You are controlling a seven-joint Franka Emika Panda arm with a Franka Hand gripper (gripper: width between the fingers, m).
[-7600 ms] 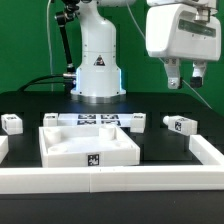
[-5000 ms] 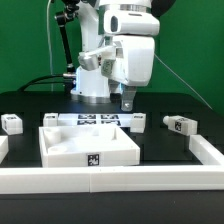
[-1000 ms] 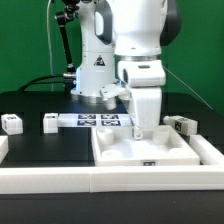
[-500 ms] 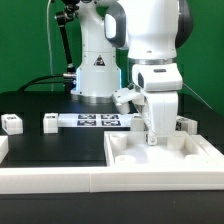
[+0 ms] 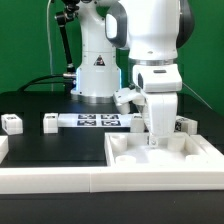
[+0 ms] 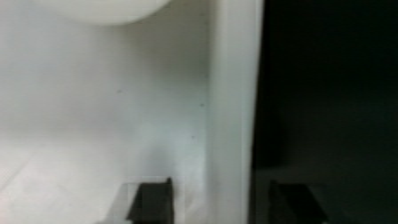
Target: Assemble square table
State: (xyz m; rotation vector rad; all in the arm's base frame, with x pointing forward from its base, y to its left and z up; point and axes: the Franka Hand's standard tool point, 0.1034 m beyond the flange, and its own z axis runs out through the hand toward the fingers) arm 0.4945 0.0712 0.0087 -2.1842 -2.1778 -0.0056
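Observation:
The white square table top (image 5: 170,158) lies flat at the front of the exterior view's right, against the front rail. My gripper (image 5: 154,140) points straight down over its far rim. In the wrist view the gripper (image 6: 222,205) is open and straddles that rim (image 6: 237,100). One dark finger (image 6: 151,200) stands inside the tray with a gap to the rim, the other outside over the black table. Four white tagged legs lie loose: one (image 5: 12,123) at the far left, one (image 5: 51,123) on each side of the marker board, one (image 5: 185,125) behind the top.
The marker board (image 5: 98,121) lies in front of the robot base (image 5: 97,75). A long white border rail (image 5: 55,178) runs along the front edge, and a short piece of it (image 5: 3,147) shows at the left. A green wall closes the back.
Over the last second the table top slid to the exterior view's right with my gripper on its far rim, then stopped. The jaws now stand apart around the rim.

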